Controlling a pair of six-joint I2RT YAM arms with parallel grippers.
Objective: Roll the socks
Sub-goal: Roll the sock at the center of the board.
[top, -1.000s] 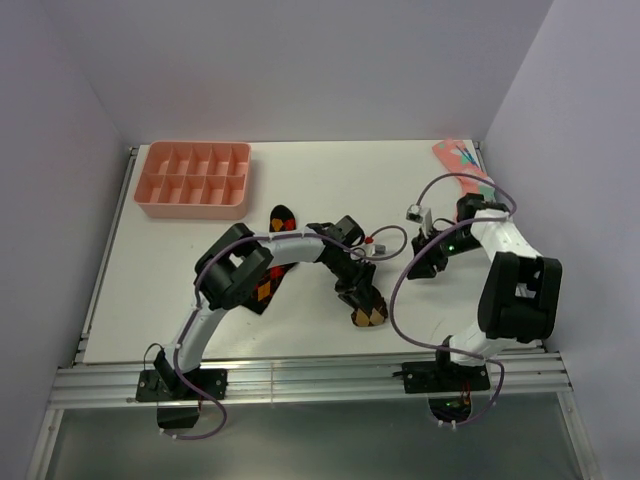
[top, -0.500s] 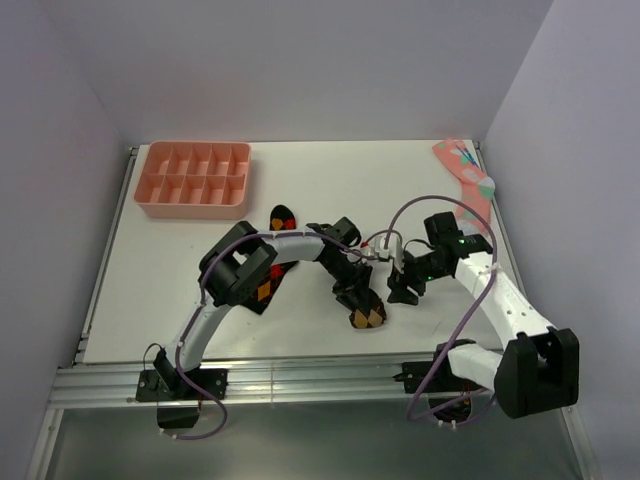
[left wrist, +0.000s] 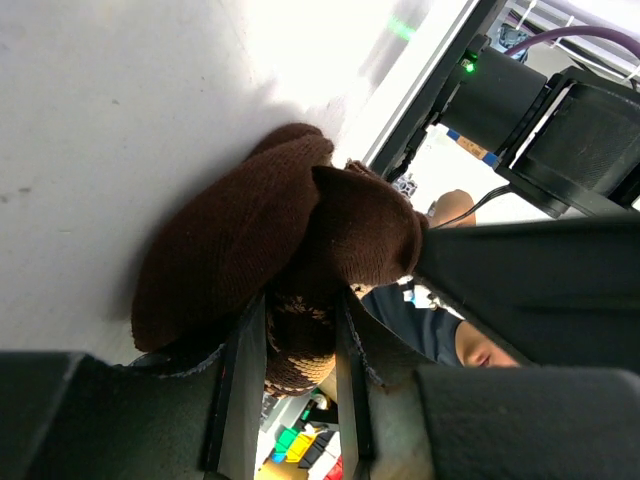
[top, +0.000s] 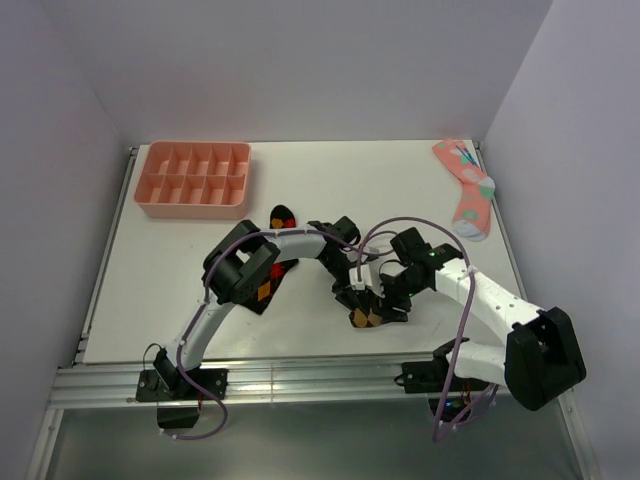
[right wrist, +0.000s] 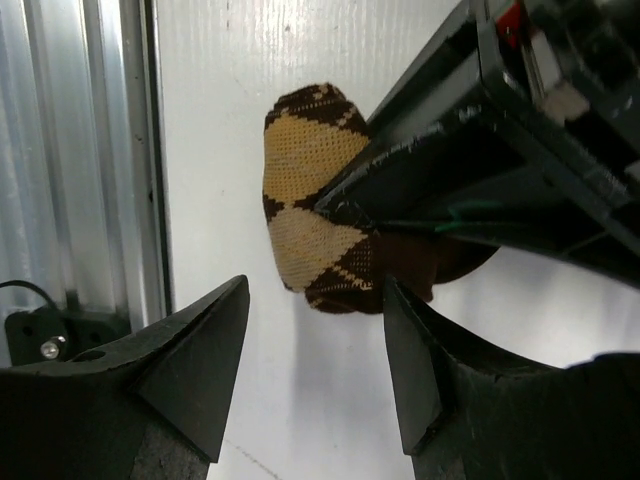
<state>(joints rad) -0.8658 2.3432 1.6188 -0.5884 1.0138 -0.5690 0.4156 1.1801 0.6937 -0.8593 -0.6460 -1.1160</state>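
Observation:
The tan-and-orange argyle sock (top: 368, 316) lies bunched near the table's front middle. My left gripper (top: 357, 292) is shut on its dark brown end. In the left wrist view the sock (left wrist: 235, 245) sits pinched between the jaws of the left gripper (left wrist: 300, 335). My right gripper (top: 391, 300) is open and empty just right of the sock. In the right wrist view the right gripper (right wrist: 315, 350) is spread wide just short of the sock (right wrist: 312, 205), not touching it. The red-and-orange argyle sock (top: 283, 216) lies mostly hidden under my left forearm.
A pink divided tray (top: 195, 179) stands at the back left. A pink sock with teal and white marks (top: 467, 186) lies at the back right. The table's front metal rail (right wrist: 90, 160) is close to the tan sock.
My right arm has swung left and forward from the pink sock's side to the tan sock, gripper open. My left gripper has stayed shut on the sock.

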